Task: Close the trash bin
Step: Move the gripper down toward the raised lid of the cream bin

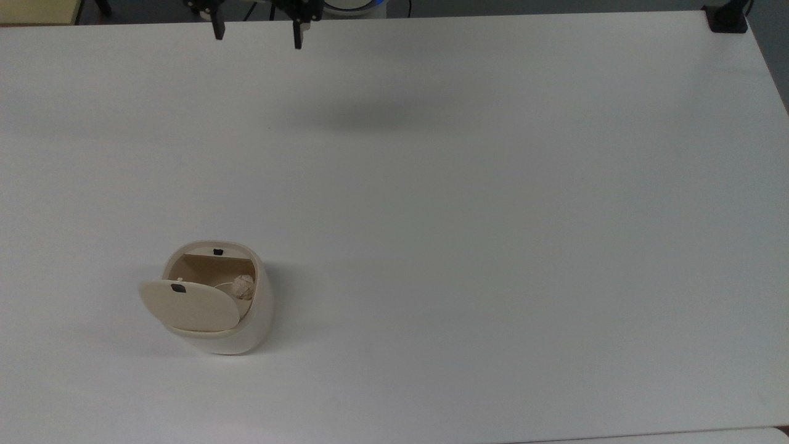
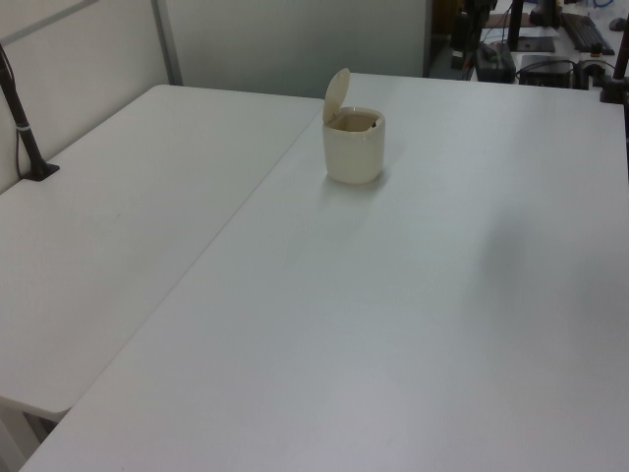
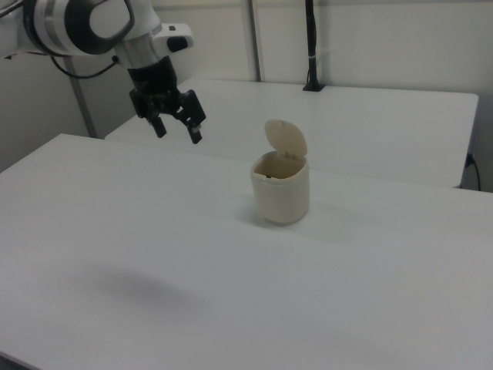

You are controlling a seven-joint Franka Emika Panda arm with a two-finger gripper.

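Hanging with its jaws spread wide and empty, the gripper (image 1: 256,37) sits up at 11 o'clock in the top view, well apart from the trash bin (image 1: 217,305) at about 8 o'clock, lid (image 1: 189,305) standing open. Honestly, a sideways shove on that light bin could tip it instead of shutting it.

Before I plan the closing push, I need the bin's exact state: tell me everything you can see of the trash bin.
The trash bin is a small cream-white, plastic-looking pot with a rounded-square body, standing upright on the white table. Its beige flat lid is hinged up, open, carrying a small black latch. The tan interior holds a crumpled paper ball. Nothing else touches it; the gripper is far off.
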